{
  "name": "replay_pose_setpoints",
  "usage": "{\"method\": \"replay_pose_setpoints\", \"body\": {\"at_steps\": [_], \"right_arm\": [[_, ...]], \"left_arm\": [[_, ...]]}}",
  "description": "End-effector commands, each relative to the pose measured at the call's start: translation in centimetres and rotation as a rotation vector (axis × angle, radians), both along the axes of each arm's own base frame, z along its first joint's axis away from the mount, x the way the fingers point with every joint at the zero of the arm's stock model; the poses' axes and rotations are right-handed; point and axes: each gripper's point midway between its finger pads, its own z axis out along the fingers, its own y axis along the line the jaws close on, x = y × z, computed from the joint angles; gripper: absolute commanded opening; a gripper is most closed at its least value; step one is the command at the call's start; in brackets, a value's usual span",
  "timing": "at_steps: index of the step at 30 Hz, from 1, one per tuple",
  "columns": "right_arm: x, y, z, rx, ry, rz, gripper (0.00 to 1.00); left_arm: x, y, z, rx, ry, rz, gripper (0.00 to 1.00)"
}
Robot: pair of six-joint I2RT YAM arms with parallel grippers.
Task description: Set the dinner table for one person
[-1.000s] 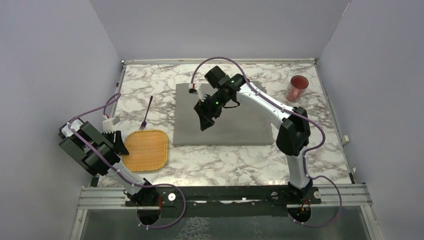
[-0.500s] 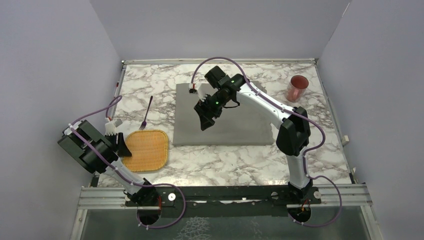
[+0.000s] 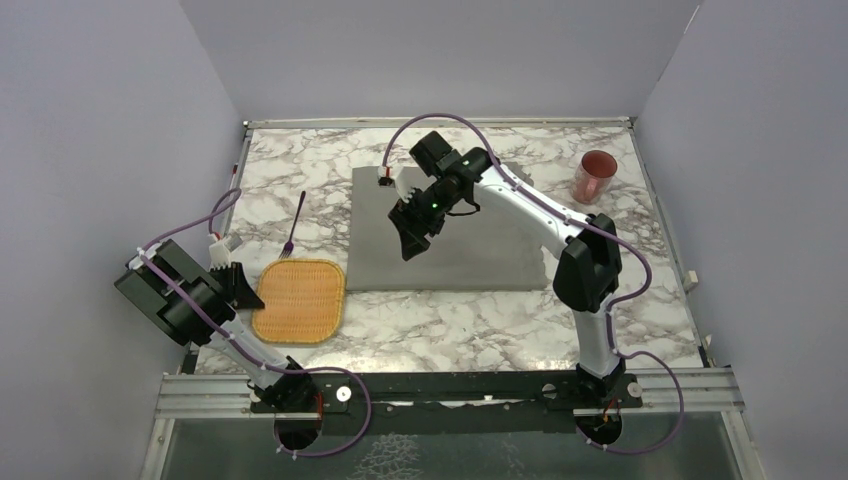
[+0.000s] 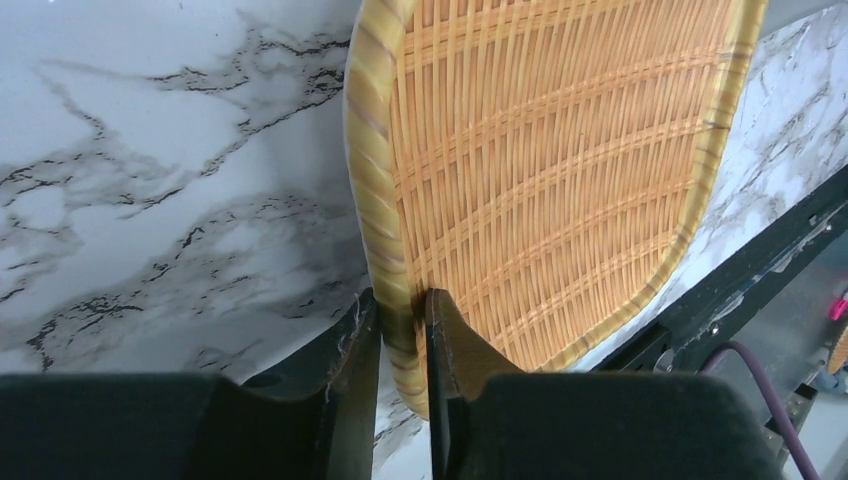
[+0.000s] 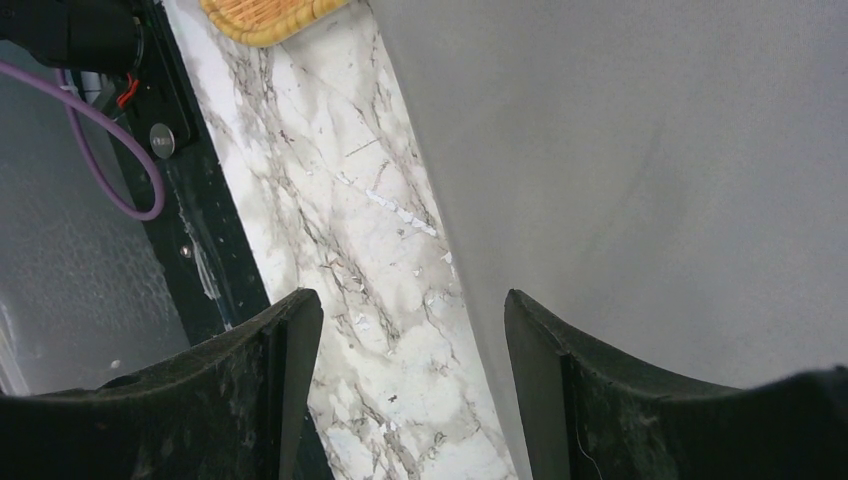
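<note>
The left pincer sits at the left rim of the wicker plate, one finger on each side of it. The fork lies on the tabletop just beyond the plate. The right pincer hangs above the placemat, with the cup well off to its right.

No readable text, label, brand, number or sign shows in any view: none on the counter, nor on the arms or walls around it.
</note>
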Motion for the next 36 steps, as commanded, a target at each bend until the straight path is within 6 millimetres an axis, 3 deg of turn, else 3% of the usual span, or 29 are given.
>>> {"method": "replay_pose_setpoints", "body": {"at_steps": [1,9,17,28,32,36], "right_arm": [[-0.5,-0.8,1.6,-0.002,-0.03,-0.005,0.71],[-0.6,-1.2,1.4,-0.012,-0.033,-0.008,0.7],[-0.6,-1.3,1.4,-0.017,-0.039,-0.008,0.69],[0.6,-1.8,3.4,-0.001,-0.127,-0.076,0.68],[0.8,-2.3,3.5,-0.012,-0.147,-0.091,0.68],[0.5,-2.8,3.3,-0.018,-0.15,-0.095,0.68]], "left_arm": [[1.2,0.8,-0.2,-0.004,-0.077,0.017,0.08],[2.1,0.8,1.1,-0.014,-0.107,0.031,0.0],[3.9,0.5,5.4,-0.034,-0.175,0.02,0.0],[9.9,0.2,11.8,-0.03,-0.292,0.025,0.0],[12.0,-1.1,13.1,-0.014,-0.305,-0.005,0.0],[12.7,-2.1,12.9,0.001,-0.291,-0.027,0.0]]}}
